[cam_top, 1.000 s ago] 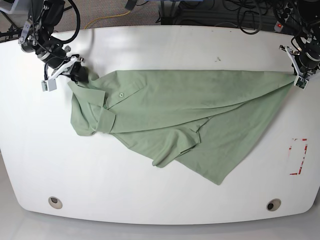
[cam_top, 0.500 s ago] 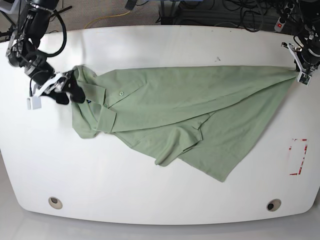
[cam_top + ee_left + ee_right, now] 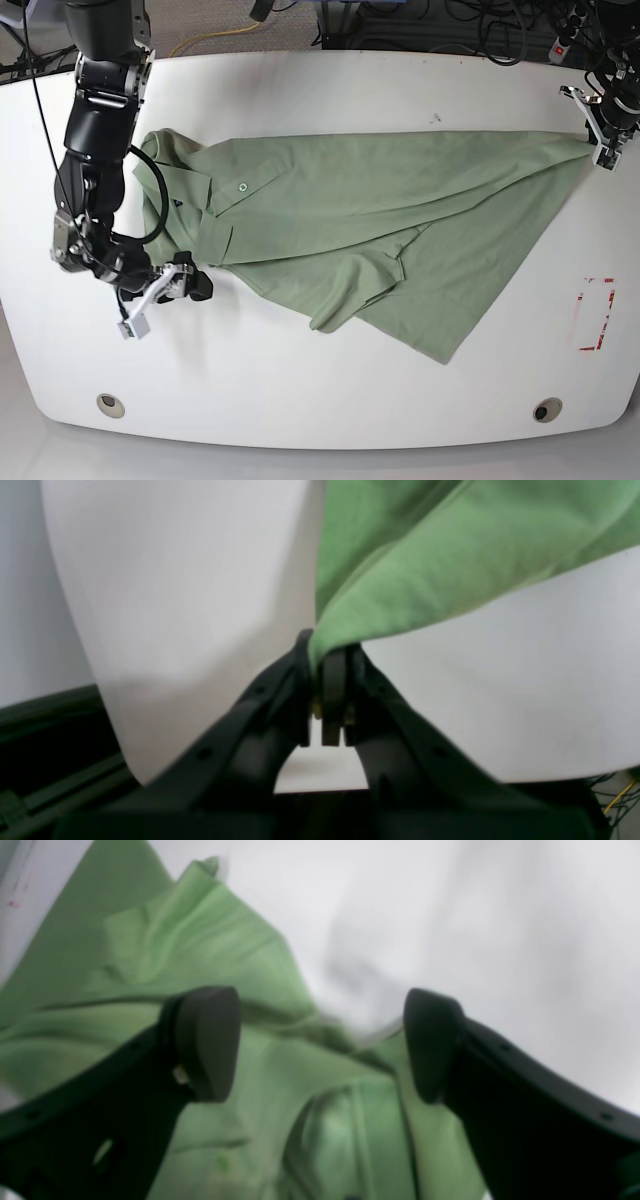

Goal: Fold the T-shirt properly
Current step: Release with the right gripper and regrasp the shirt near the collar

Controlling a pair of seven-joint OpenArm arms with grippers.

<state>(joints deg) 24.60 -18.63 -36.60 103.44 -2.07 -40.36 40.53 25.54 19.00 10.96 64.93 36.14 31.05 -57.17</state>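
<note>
The T-shirt (image 3: 380, 215) lies spread across the middle of the white counter (image 3: 320, 390), a pale sage-green garment, soft and creased, with a collar and a small button near the neck at the base view's left. Its upper edge runs nearly straight across the counter to a stretched corner at the far right of that view; its lower part is folded over on itself, making a slanted flap that ends in a point toward the near edge. A short sleeve lies folded under the collar.

The left hand (image 3: 325, 680) is clamped tight on that stretched corner, the green cloth bunched between its black fingers (image 3: 334, 690) at the counter's rim.

The right hand (image 3: 320, 1045) stands wide apart and holds nothing; its dark pads (image 3: 207, 1040) hover over the crumpled collar end, which looks blurred in the wrist view. In the base view it sits just beside the sleeve, low at the left
</note>
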